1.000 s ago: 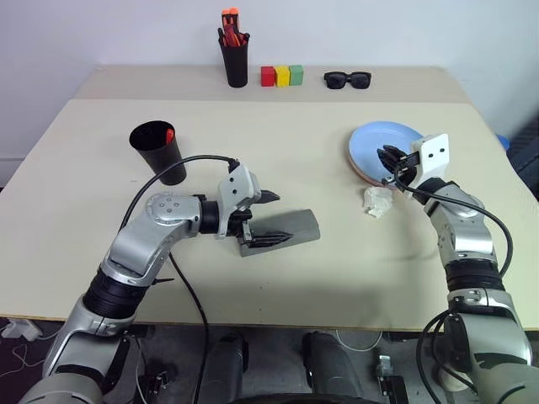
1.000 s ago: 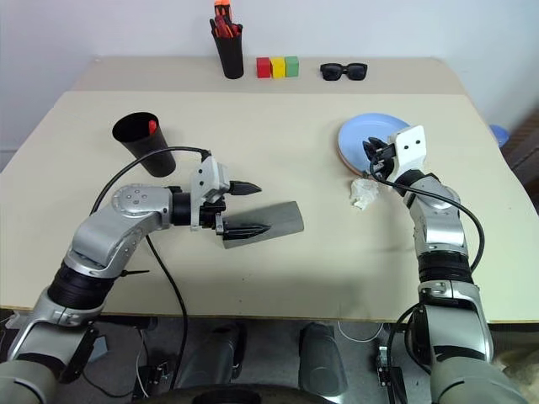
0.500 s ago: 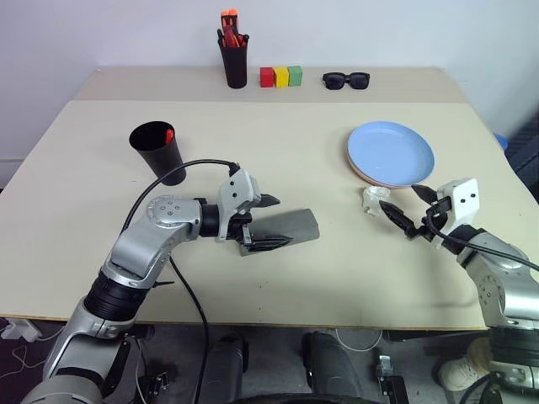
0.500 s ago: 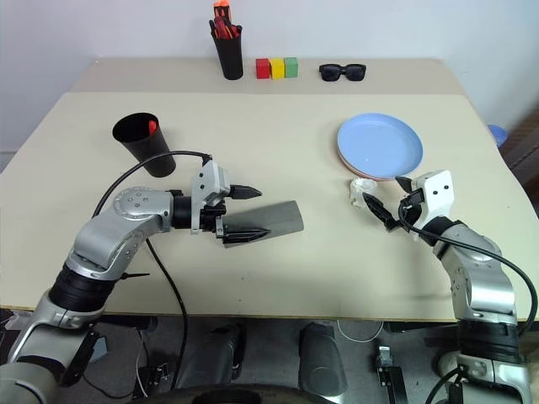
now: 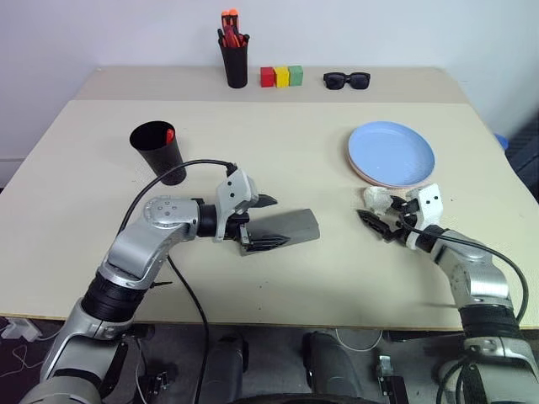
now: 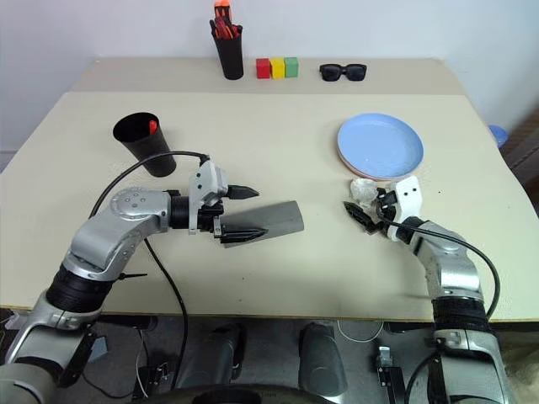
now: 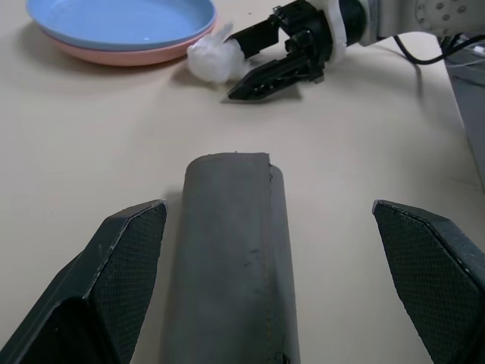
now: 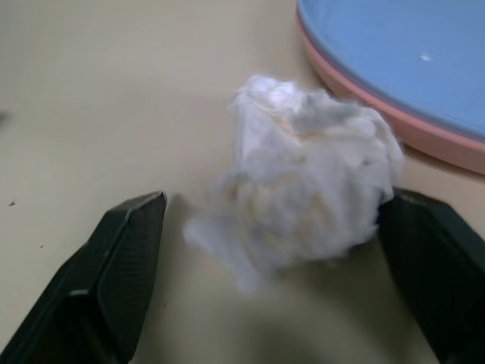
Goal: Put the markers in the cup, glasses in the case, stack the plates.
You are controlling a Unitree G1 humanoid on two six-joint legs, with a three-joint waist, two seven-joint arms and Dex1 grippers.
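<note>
On the bench (image 5: 278,151) the blue plate (image 5: 392,152) sits stacked on the pink plate (image 7: 114,54) at far right. My left end effector (image 5: 268,220) is spread wide around the grey case (image 5: 282,230) — closed, mid-bench. My right end effector (image 5: 381,223), fingers parted, flanks a crumpled tissue (image 8: 303,182). The cup (image 5: 158,152) holds a red marker (image 5: 169,134).

The pink plate (image 5: 368,178) shows only a rim under the blue plate (image 5: 392,151).
</note>
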